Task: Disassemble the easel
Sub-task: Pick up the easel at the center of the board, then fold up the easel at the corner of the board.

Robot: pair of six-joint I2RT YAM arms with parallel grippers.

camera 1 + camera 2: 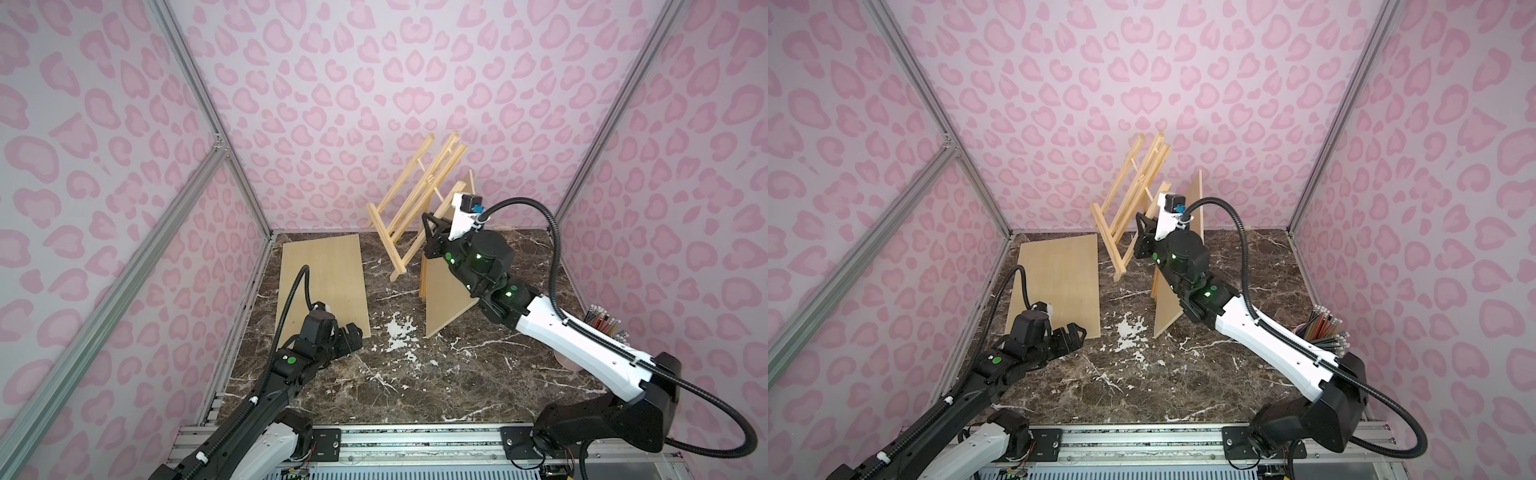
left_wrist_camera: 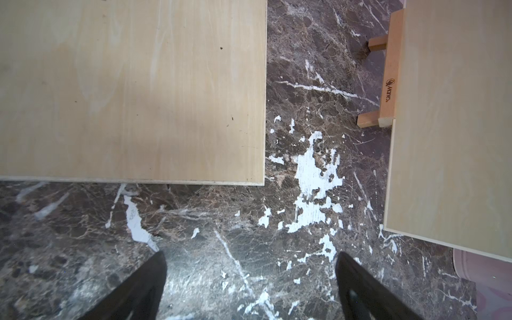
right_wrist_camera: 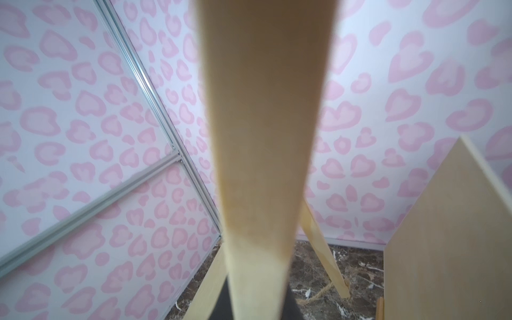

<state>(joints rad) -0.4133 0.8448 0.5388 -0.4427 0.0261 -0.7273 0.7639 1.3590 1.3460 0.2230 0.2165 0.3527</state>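
Observation:
The light wooden easel (image 1: 415,199) (image 1: 1133,195) is held tilted above the back of the marble table, and in the left wrist view a separate small wooden stand bears a brand mark. My right gripper (image 1: 430,226) (image 1: 1142,226) (image 3: 257,302) is shut on one easel slat (image 3: 263,138), which runs straight up from the jaws and hides the fingertips. A thin wooden board (image 1: 446,299) (image 1: 1167,307) (image 2: 448,124) (image 3: 448,235) stands on edge against the small stand, under my right wrist. My left gripper (image 1: 353,332) (image 1: 1077,332) (image 2: 250,277) hangs open over bare table, holding nothing.
A second wooden board (image 1: 322,282) (image 1: 1057,282) (image 2: 133,88) lies flat at the left, its near edge just beyond my left fingers. A pink cup of pencils (image 1: 602,322) (image 1: 1323,328) stands at the right edge. Patterned walls close in three sides.

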